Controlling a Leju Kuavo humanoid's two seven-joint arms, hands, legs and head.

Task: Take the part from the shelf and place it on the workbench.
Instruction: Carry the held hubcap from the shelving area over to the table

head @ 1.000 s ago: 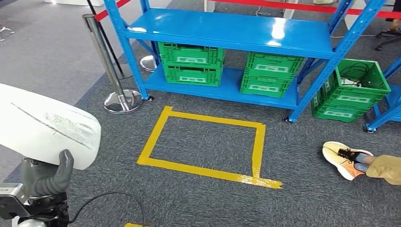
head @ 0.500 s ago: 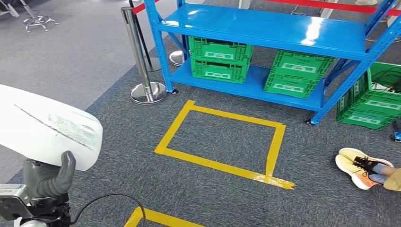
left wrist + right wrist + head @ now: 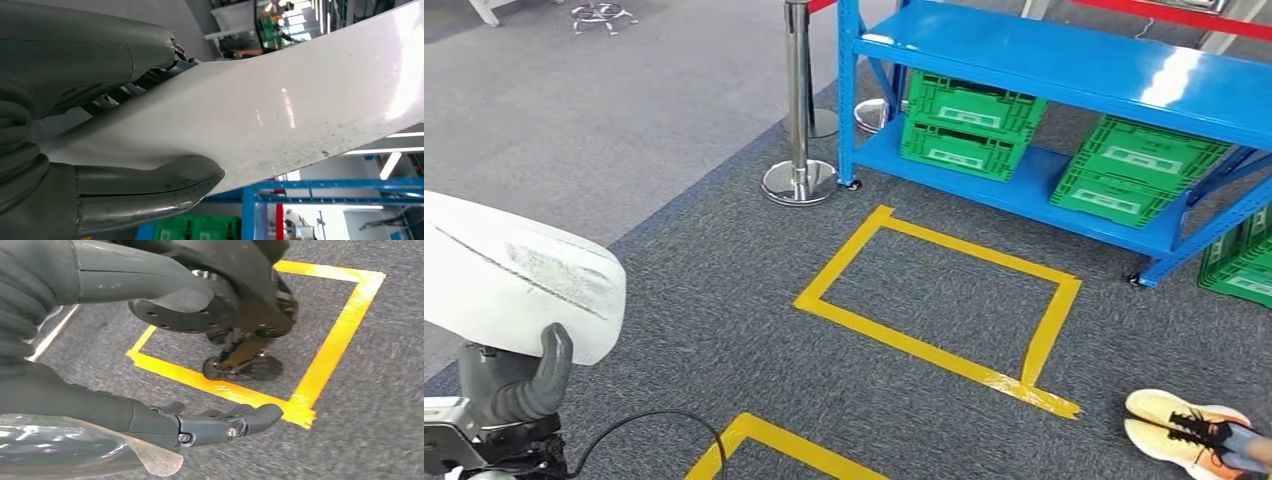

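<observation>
A large white curved part (image 3: 514, 275) sits at the lower left of the head view, gripped from below by my left hand (image 3: 516, 378), whose grey thumb presses up against its edge. The left wrist view shows the same glossy white part (image 3: 300, 100) clamped between the thumb (image 3: 150, 185) and the fingers behind it. My right hand (image 3: 165, 422) hangs over the carpet with thumb and fingers apart and nothing in it. The blue shelf (image 3: 1064, 60) stands at the upper right of the head view.
Green crates (image 3: 969, 125) (image 3: 1139, 170) sit on the shelf's lower level. A chrome stanchion (image 3: 799, 100) stands by its left post. A yellow tape rectangle (image 3: 924, 350) marks the grey carpet, with another tape corner (image 3: 764, 440) nearer me. A person's shoe (image 3: 1189, 435) lies at lower right.
The whole scene has slid right, so the camera has turned left. The white part stays in my left hand at the same spot in the picture.
</observation>
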